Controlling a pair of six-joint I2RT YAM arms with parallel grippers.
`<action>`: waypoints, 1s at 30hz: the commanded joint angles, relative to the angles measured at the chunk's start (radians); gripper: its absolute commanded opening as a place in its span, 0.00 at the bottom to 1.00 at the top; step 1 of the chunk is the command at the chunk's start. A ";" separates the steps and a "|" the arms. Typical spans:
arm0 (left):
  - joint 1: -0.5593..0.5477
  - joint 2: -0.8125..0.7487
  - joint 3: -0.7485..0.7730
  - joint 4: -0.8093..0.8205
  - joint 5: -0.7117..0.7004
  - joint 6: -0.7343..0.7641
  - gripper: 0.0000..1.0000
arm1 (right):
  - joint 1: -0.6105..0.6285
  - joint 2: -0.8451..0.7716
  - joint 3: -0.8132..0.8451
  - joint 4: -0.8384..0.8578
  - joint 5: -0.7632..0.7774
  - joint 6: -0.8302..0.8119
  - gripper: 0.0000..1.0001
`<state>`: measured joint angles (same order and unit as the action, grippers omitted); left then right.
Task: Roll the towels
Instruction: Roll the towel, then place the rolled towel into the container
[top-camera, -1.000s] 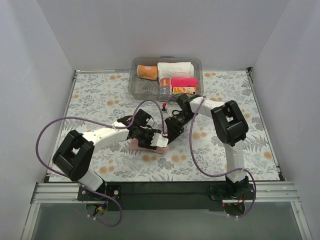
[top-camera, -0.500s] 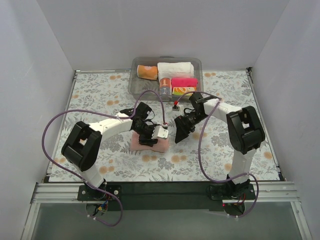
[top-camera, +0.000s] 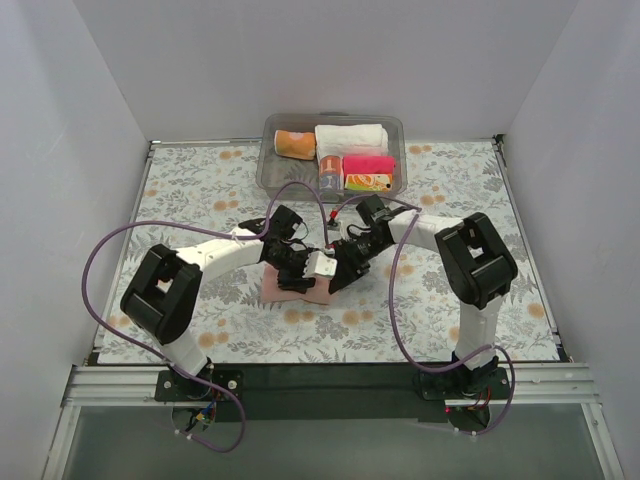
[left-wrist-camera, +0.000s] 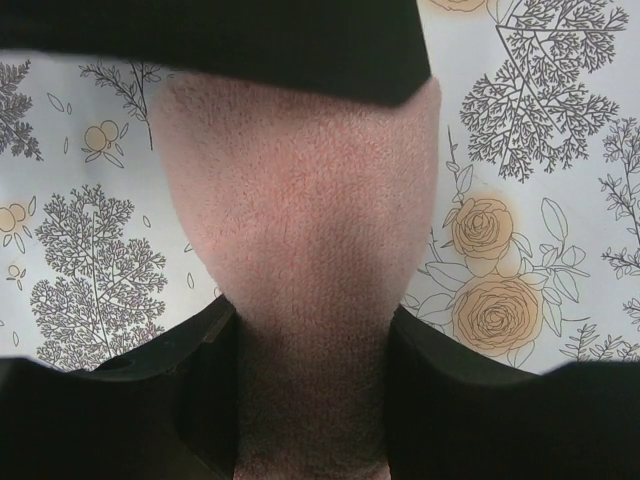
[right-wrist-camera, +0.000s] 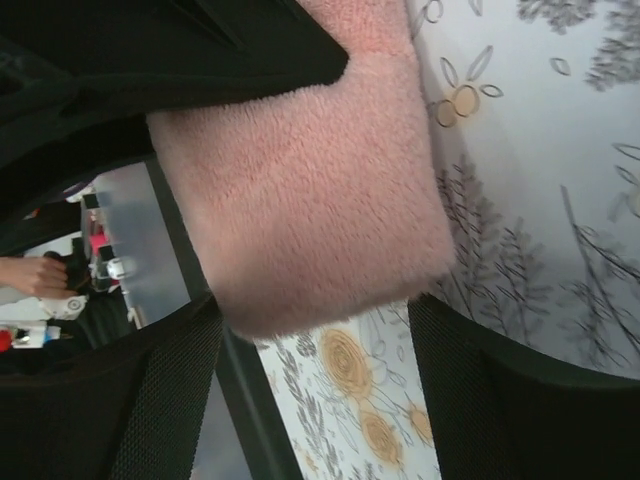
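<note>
The salmon-pink towel (top-camera: 316, 295) is seen as a folded bundle lying on the floral table (top-camera: 200, 190), near its middle and just in front of the two grippers. It is pinched by the left gripper (top-camera: 303, 274): in the left wrist view the terry pile (left-wrist-camera: 300, 220) is squeezed to a narrow waist where it passes between the two black fingers (left-wrist-camera: 200, 390), and it widens again beyond them. The right gripper (top-camera: 338, 276) is held wide, and in the right wrist view the towel's end (right-wrist-camera: 310, 210) is framed by the spread fingers (right-wrist-camera: 170, 400) with bare table showing on either side of it. Compared with half a second ago, the right gripper is found closer in: then it stood apart to the right of the bundle, and now it is set against the bundle's right edge, just beside the left gripper. The left arm and the towel are placed much as they were. A small patterned cloth (top-camera: 330, 172) is seen in the clear bin (top-camera: 268, 160) at the back of the table.
</note>
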<state>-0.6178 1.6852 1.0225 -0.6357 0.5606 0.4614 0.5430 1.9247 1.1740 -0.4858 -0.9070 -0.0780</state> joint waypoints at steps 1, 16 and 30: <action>-0.008 0.077 -0.085 -0.101 -0.070 -0.046 0.32 | 0.031 0.028 0.045 0.055 -0.053 0.066 0.65; -0.055 -0.114 -0.188 0.019 -0.163 -0.037 0.73 | 0.025 0.132 0.053 0.085 -0.174 0.147 0.01; -0.119 -0.051 -0.223 0.116 -0.304 -0.056 0.02 | -0.009 0.117 0.041 0.063 -0.322 0.124 0.21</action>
<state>-0.7307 1.5562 0.8204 -0.4141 0.2924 0.4232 0.5629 2.0720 1.2076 -0.4393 -1.1339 0.0681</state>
